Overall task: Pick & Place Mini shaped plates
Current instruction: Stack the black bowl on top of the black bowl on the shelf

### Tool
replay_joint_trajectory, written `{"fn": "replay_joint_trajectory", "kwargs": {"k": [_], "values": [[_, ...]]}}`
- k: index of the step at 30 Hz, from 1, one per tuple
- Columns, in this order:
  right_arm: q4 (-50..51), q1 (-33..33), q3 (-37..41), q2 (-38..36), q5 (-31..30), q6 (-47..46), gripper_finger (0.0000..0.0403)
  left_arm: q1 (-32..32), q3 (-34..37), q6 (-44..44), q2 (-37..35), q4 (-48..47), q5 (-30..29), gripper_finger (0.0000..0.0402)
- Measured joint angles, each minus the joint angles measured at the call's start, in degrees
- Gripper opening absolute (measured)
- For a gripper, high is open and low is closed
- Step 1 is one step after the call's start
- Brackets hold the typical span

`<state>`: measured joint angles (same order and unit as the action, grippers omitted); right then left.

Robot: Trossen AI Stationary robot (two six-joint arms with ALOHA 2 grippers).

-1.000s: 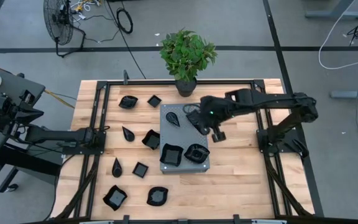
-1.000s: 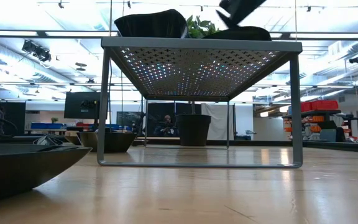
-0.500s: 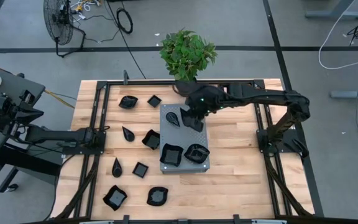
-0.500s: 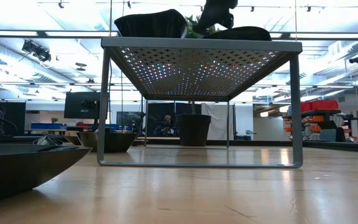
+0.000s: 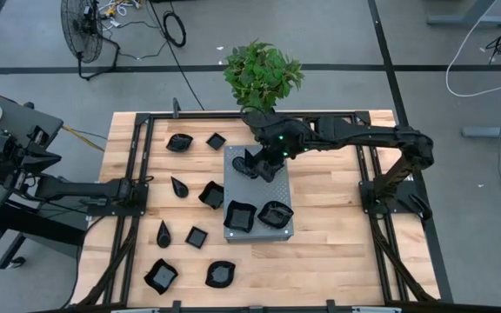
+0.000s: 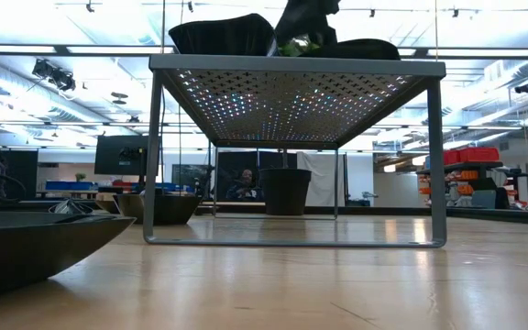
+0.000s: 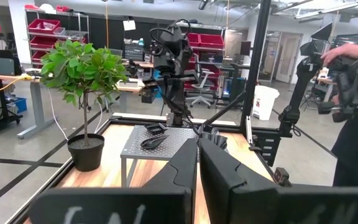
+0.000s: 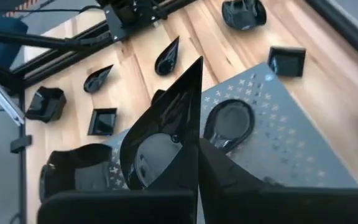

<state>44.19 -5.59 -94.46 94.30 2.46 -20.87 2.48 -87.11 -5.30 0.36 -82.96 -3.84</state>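
My right gripper (image 5: 255, 165), fingers clamped on a teardrop plate (image 8: 166, 134), hangs over the grey perforated stand (image 5: 231, 156); another teardrop plate (image 8: 229, 122) lies just beneath it. My left gripper (image 7: 197, 155) waits well apart, fingers pressed together, empty.

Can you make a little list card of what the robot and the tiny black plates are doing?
Right end effector: shut on a pointed plate, over the grey slab
Left end effector: shut, waiting at the table's left side
Plates on slab: three
Plates on wooden table: eight
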Motion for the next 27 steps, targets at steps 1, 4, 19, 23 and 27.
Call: {"fn": "replay_joint_trajectory", "kwargs": {"k": [1, 4, 19, 23, 27], "values": [[-0.61, 0.00, 0.40, 0.00, 0.02, -1.32, 0.0000, -0.02, 0.00, -0.02, -0.02, 0.00, 0.00, 0.0023], [-3.09, -0.07, 1.44, -0.02, 0.13, -4.86, 0.0000, -0.02, 0.00, -0.01, 0.00, 0.01, 0.00, 0.0023], [-5.90, -0.09, 4.26, -0.49, 1.66, -7.62, 0.0000, -0.01, 0.01, 0.02, -0.01, 0.00, 0.00, 0.0023], [-5.66, 0.75, 4.26, -2.34, 1.45, -7.31, 0.0000, -0.02, 0.00, 0.01, 0.00, 0.00, 0.00, 0.0023], [-5.69, 1.62, 4.26, -4.26, 1.51, -8.16, 0.0000, -0.02, 0.02, 0.00, 0.00, 0.00, 0.00, 0.0023]]}}
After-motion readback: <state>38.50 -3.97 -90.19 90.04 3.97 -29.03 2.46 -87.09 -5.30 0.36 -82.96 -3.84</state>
